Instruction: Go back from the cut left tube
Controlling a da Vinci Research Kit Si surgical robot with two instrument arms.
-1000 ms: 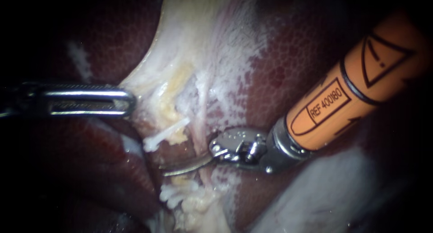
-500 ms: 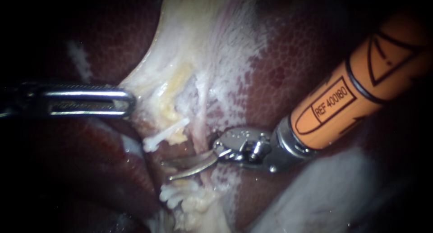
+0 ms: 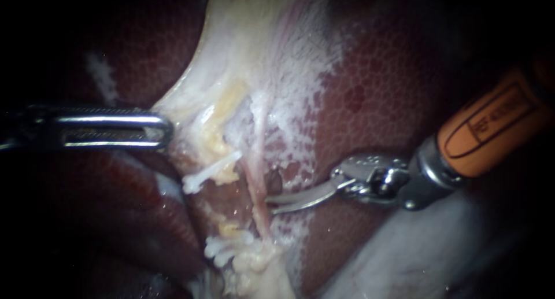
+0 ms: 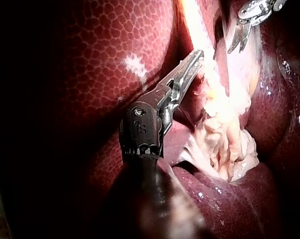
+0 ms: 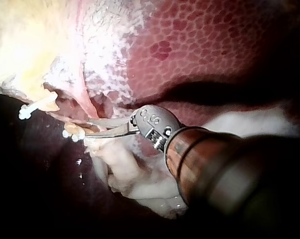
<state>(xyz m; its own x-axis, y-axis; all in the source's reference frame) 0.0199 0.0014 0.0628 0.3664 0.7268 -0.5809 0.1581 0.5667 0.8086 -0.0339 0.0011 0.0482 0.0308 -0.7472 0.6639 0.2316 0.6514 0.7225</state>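
The cut left tube (image 3: 211,173) is lying in two parts in the endoscope view. An upper white end is hanging out of the pale tissue (image 3: 243,62), and a lower stump (image 3: 228,245) is sitting among whitish scraps. A gap of dark bed is lying open between them. Just beside that gap, on its right, a thin pink strand (image 3: 258,177) is running whole past both ends.

The curved blades of the right instrument (image 3: 272,205) are being held with their tips at this strand and clear of both cut ends. Whether the tips are touching the strand cannot be told. In the right wrist view a narrow gap is showing between the blades (image 5: 88,128), and nothing is being gripped by them.

Farther out, the edge of the pale tissue is being clamped and drawn sideways by the left instrument (image 3: 166,129), whose jaws are lying closed on it. The mottled liver (image 3: 393,102) is lying bare around all this.

The step in hand is judged to be the retreat from the divided tube, since the cut is made and the blades are off the ends. The next move is calling for the blades to be brought together. They should then be drawn back along the shaft's own line, away from the pink strand, so that it is not nicked. Meanwhile the left instrument's hold is best left undisturbed.
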